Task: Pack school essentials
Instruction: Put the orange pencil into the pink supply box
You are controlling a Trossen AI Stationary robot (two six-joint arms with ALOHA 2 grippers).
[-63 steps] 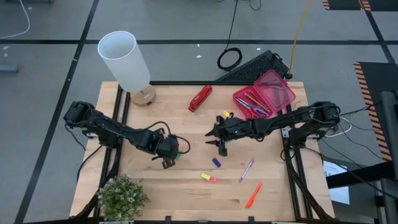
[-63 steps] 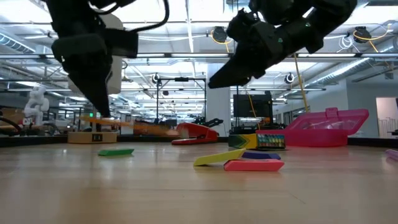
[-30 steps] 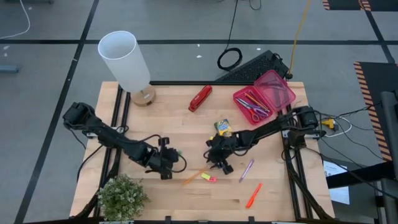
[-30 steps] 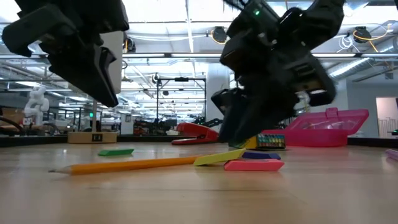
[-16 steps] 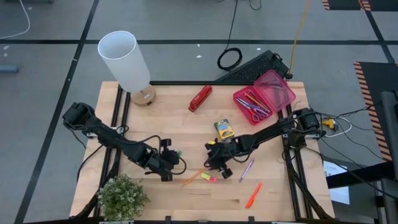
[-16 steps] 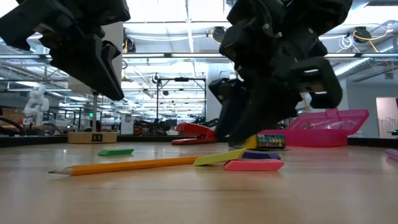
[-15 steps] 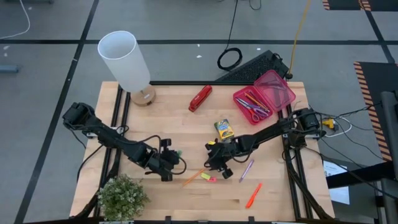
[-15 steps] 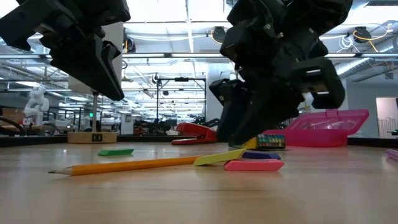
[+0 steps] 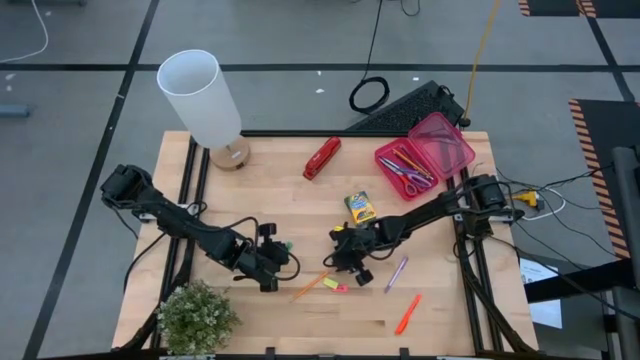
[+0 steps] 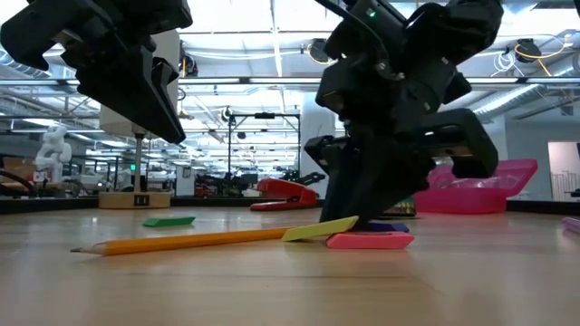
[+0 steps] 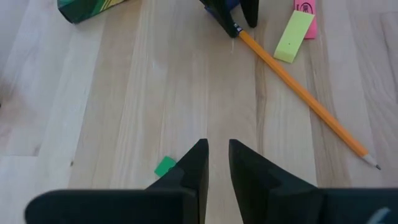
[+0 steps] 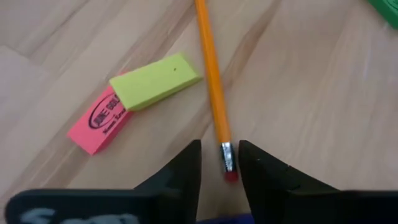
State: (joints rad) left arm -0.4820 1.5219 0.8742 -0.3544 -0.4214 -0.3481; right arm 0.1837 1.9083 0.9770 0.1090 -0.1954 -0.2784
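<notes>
Desk [image 9: 270, 190]: pale wood, both arms reaching toward its middle. White lamp [image 9: 203, 98] at the far left corner, potted plant [image 9: 196, 316] at the near left corner. Pink box [image 9: 423, 153] at the far right, lid up, scissors and pens inside. Red stapler [image 9: 322, 157] lies left of the box.

Right end effector [image 12: 219, 163] is low over the desk centre, fingers slightly apart, straddling the eraser end of the orange pencil [image 12: 211, 81] without closing on it. Left end effector [image 11: 216, 163] hovers to the left of it, fingers narrowly apart, holding nothing; a small green eraser [image 11: 165, 166] lies just beside it.

Crayon box [image 9: 359, 207] lies flat just beyond the right end effector. Pencil runs diagonally between the two arms. Yellow eraser [image 12: 155, 81] overlaps the pink eraser [image 12: 99, 124], both just beside the pencil. Purple pen [image 9: 396, 272] and orange marker [image 9: 407, 313] lie near the desk's near right edge.
</notes>
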